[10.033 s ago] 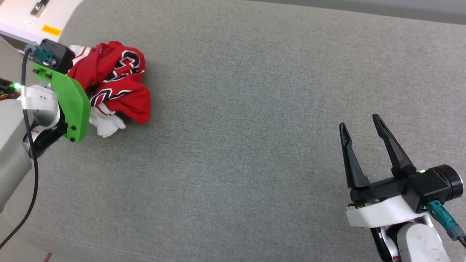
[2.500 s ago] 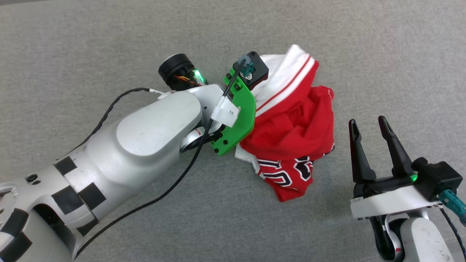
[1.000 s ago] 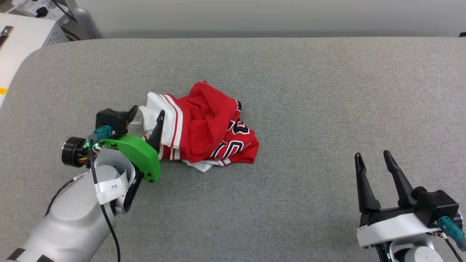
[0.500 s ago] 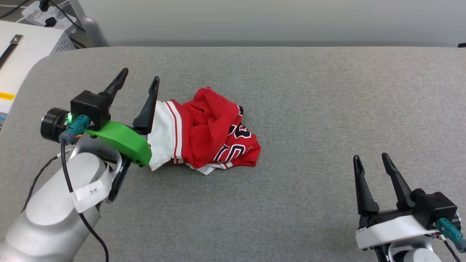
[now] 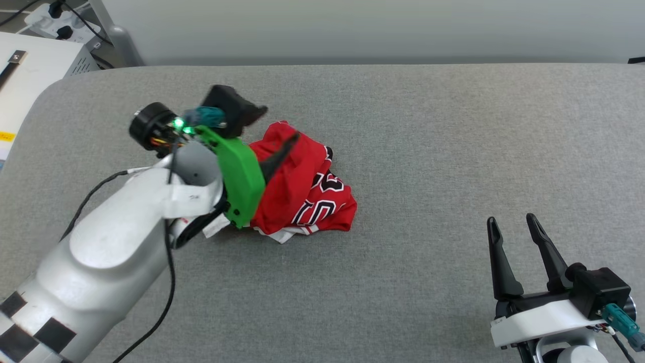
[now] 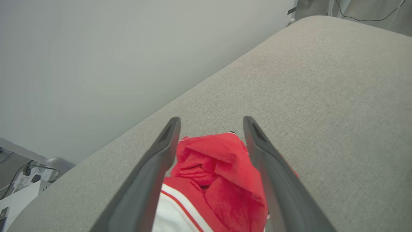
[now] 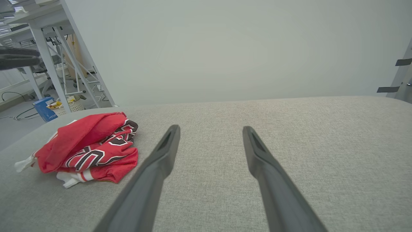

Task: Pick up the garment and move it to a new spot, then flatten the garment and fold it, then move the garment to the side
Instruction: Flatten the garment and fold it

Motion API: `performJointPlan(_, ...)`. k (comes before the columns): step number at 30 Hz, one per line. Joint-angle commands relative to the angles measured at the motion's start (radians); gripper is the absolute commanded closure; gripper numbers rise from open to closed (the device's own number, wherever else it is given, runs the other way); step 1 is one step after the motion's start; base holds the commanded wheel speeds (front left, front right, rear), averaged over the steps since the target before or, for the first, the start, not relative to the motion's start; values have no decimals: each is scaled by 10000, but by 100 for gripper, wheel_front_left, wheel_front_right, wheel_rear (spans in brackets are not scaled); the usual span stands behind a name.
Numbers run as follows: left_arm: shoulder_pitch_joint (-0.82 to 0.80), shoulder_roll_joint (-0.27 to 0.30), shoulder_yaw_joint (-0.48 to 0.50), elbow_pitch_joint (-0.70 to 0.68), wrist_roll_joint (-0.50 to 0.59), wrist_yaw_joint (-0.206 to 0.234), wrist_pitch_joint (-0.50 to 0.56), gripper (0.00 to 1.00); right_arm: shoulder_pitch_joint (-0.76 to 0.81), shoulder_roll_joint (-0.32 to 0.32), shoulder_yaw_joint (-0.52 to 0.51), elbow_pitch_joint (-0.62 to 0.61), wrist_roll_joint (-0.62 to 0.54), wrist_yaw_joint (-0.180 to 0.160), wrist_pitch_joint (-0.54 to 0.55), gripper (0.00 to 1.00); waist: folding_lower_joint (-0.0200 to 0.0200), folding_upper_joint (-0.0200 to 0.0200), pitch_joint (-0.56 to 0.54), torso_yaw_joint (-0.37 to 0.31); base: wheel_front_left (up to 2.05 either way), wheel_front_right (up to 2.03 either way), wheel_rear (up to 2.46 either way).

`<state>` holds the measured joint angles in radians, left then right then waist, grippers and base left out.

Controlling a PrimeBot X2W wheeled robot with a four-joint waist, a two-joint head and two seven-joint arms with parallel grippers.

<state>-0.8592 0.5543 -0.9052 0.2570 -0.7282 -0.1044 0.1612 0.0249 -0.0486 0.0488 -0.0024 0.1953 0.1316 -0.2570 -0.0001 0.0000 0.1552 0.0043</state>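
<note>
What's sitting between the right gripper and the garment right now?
Only bare grey surface lies between the right gripper and the garment; the head and right wrist views both show it.

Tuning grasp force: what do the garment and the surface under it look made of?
Garment: soft matte jersey knit, probably; it slumps in loose folds. Surface: grey woven upholstery, matte, fine flecked weave visible; rounded edge hints at padding.

I'm looking at a wide grey fabric-covered bench (image 5: 428, 151) with rounded corners, set against a plain pale grey wall (image 5: 352, 25); a white metal shelving frame (image 7: 48, 61) stands beyond its left end.
</note>
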Motion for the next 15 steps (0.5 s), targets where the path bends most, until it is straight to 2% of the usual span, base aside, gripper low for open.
performJointPlan(1, -223, -78, -289, 110, -173, -111, 554, 0, 36, -16, 27, -27, -66, -9, -48, 0, 1, 0, 61, -69, 0, 0, 0)
performJointPlan(5, -559, -101, -1214, 193, -650, -238, 2026, 0, -23, -16, 33, -33, -60, -9, -48, 0, 1, 0, 227, -213, 0, 0, 0)
performJointPlan(9, -746, -70, -2163, 292, -1336, -257, 3020, 0, -145, -16, 34, -56, -25, -9, -48, 0, 1, 0, 462, -365, 0, 0, 0)
performJointPlan(10, -958, 145, -3073, 545, -1783, -259, 3591, 0, -306, -16, 86, -72, -3, -9, -48, 0, 1, 0, 748, -549, 0, 0, 0)
performJointPlan(15, -961, 412, -3597, 861, -1993, -261, 4048, 0, -501, -16, 105, -87, 21, -9, -48, 0, 1, 0, 1092, -749, 0, 0, 0)
